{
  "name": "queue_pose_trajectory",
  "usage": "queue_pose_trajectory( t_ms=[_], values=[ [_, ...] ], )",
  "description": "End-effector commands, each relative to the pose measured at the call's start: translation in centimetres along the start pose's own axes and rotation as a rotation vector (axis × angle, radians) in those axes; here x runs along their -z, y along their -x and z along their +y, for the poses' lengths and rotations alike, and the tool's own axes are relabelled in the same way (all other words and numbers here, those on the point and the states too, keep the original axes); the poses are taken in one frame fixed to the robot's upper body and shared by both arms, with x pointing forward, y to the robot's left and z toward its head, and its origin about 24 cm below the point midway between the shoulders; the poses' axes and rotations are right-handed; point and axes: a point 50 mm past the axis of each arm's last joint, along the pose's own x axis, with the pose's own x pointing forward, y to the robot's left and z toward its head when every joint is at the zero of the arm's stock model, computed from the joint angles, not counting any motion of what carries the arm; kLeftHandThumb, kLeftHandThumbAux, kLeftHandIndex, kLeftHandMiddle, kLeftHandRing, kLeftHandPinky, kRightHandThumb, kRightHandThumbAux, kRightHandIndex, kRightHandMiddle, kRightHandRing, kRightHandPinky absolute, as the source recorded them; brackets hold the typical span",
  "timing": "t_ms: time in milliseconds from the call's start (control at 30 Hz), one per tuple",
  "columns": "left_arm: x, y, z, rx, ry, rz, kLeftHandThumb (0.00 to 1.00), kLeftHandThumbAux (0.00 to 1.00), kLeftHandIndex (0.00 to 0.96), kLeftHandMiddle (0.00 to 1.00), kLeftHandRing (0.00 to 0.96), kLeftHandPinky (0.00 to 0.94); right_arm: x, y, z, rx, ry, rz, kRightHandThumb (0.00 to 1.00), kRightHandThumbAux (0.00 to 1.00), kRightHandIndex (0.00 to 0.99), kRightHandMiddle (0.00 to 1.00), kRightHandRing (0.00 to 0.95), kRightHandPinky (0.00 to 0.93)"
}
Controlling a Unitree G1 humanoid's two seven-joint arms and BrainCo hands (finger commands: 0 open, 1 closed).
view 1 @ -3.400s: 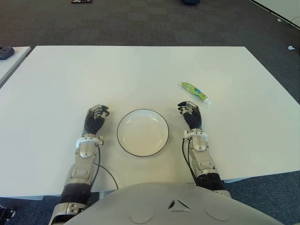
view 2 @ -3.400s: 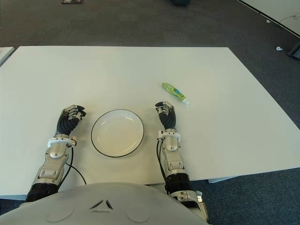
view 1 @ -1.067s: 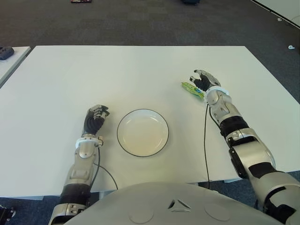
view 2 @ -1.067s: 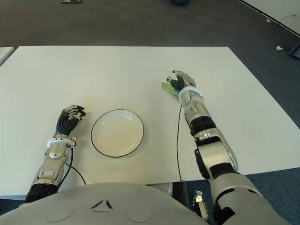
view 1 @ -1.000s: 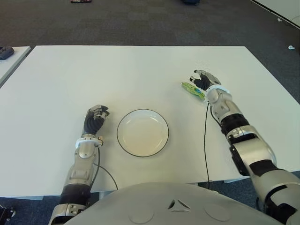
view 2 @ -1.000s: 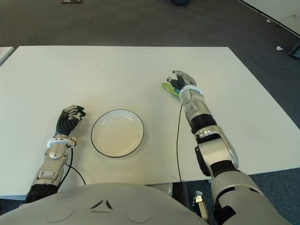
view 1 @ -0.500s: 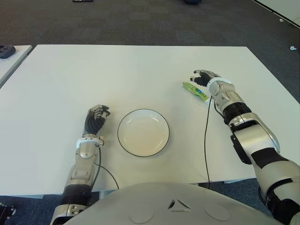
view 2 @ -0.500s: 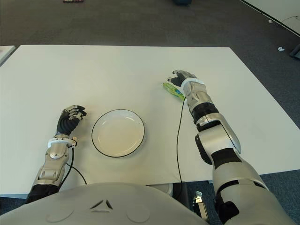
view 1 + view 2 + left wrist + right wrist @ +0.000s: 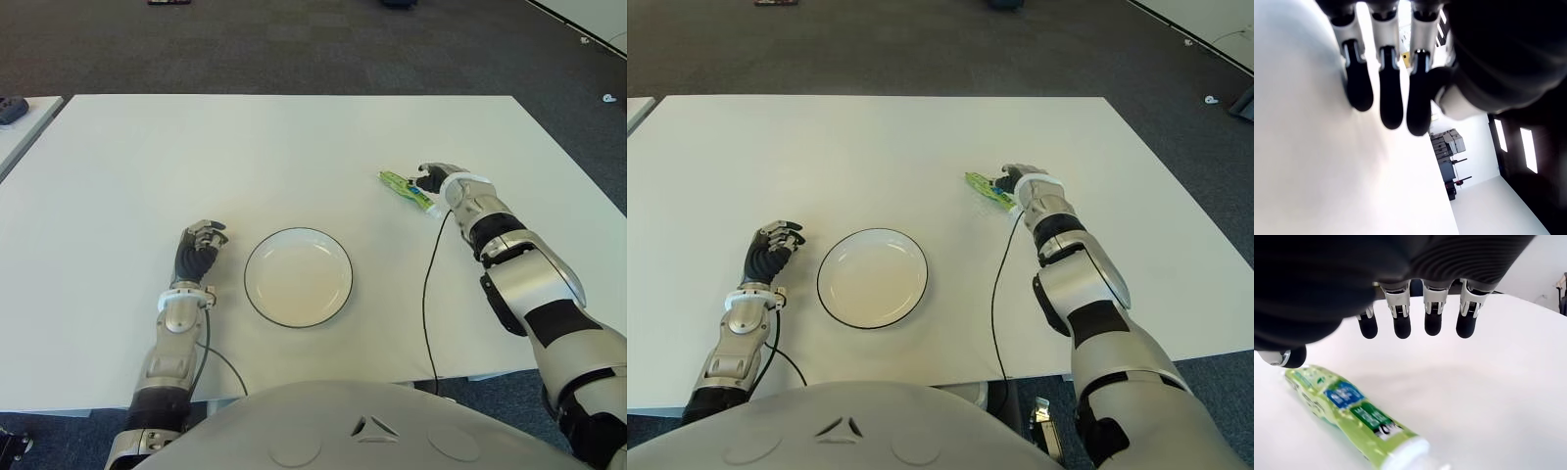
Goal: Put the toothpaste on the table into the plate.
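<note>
From my head cameras the right hand [image 9: 438,177] meets the toothpaste [image 9: 406,190]; its wrist view shows fingers [image 9: 1433,323] spread, gripping nothing. Left hand [image 9: 199,245] curled beside the plate [image 9: 298,277].

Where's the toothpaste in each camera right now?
Left eye: toothpaste on the table right of the plate, beside the right hand.
Right eye: same spot.
Right wrist: below the open fingers, untouched.
Left wrist: not visible.
Shared landmark: the plate.
</note>
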Motion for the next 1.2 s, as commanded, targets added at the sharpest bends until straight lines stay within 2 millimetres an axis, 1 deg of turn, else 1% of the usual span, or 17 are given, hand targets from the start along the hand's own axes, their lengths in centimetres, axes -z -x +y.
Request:
queue_pose_trajectory(
  t_ms=[33,467,667,767,967,1100,1200],
  values=[
    [1.3,0.6,0.0,0.008,-0.012,0.062,0.709,0.722,0.426,0.557,0.508,0.451,0.0,0.0,0.3,-0.006,0.029,-0.005,0.44,0.155,0.0,0.0,0.0,0.0],
    [1.5,0.8,0.4,-0.009,-0.034,0.063,0.707,0.722,0.428,0.548,0.497,0.413,1.3,0.1,1.8,-0.043,0.106,0.027,0.417,0.177,0.0,0.0,0.0,0.0],
    [1.5,0.9,0.5,-0.012,-0.039,0.059,0.706,0.722,0.428,0.531,0.492,0.418,1.5,0.1,2.5,-0.066,0.143,0.024,0.407,0.195,0.0,0.0,0.0,0.0],
    [1.5,0.9,0.5,-0.013,-0.037,0.059,0.705,0.722,0.428,0.528,0.494,0.43,1.6,0.2,3.3,-0.091,0.164,0.023,0.406,0.199,0.0,0.0,0.0,0.0],
    [1.4,0.9,0.4,-0.022,-0.022,0.055,0.706,0.723,0.427,0.538,0.501,0.444,1.4,0.4,5.3,-0.142,0.194,0.017,0.417,0.191,0.0,0.0,0.0,0.0],
    [1.4,0.9,0.5,-0.024,-0.011,0.052,0.706,0.723,0.426,0.54,0.498,0.435,1.1,0.5,6.1,-0.16,0.202,0.013,0.429,0.181,0.0,0.0,0.0,0.0],
    [1.4,0.9,0.5,-0.021,-0.003,0.053,0.706,0.724,0.426,0.541,0.498,0.437,0.6,0.4,6.3,-0.165,0.208,0.015,0.436,0.177,0.0,0.0,0.0,0.0]
  ],
)
